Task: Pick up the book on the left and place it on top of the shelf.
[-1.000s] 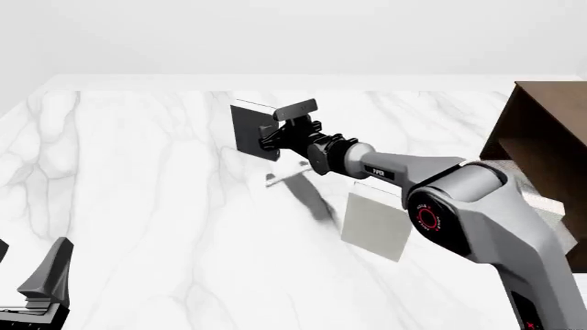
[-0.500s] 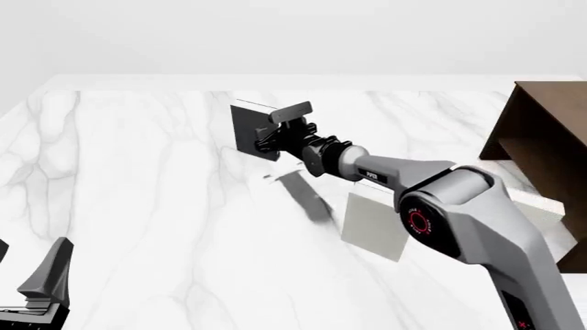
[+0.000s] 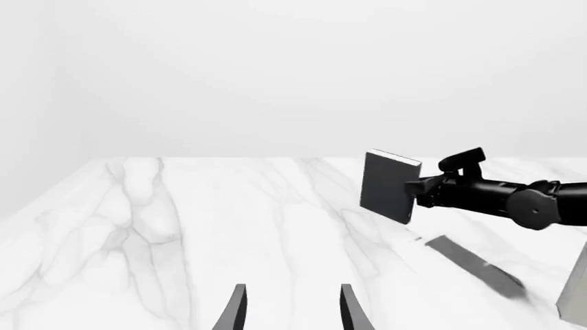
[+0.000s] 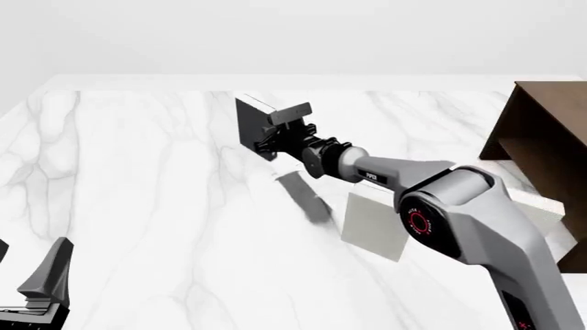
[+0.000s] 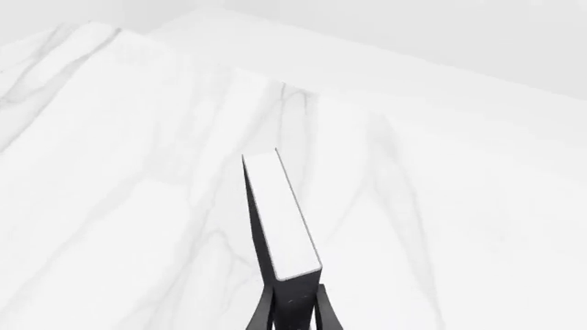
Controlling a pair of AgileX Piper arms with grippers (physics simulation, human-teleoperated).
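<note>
Front view first: the right arm (image 4: 458, 213) reaches far out across the white marble table (image 4: 137, 179), and its gripper (image 4: 273, 134) has the black book (image 4: 252, 126) clamped by one edge. The book is upright and still standing on the tabletop, with the arm's shadow lying on the marble below and nearer the camera. Well off at the right edge stands the dark brown shelf (image 4: 546, 148). A pale grey book (image 4: 374, 223) stands on the table partly behind the arm's elbow. Down in the bottom left corner sits the left gripper (image 4: 41, 285), low and well apart from everything; from here you cannot tell how its jaws stand.

Left wrist view: the left gripper (image 3: 291, 309) shows two dark fingers (image 3: 235, 311) with a clear gap of bare marble between them, so it is spread and holding nothing. Beyond, the book (image 3: 389, 187) stands on the table, with the right gripper (image 3: 424, 194) pinching its side.

Right wrist view: straight along the fingers of the gripper (image 5: 291, 309), the book (image 5: 282, 220) shows its white page edge, squeezed tight between the two jaws, the table (image 5: 119, 172) spread out beneath.
</note>
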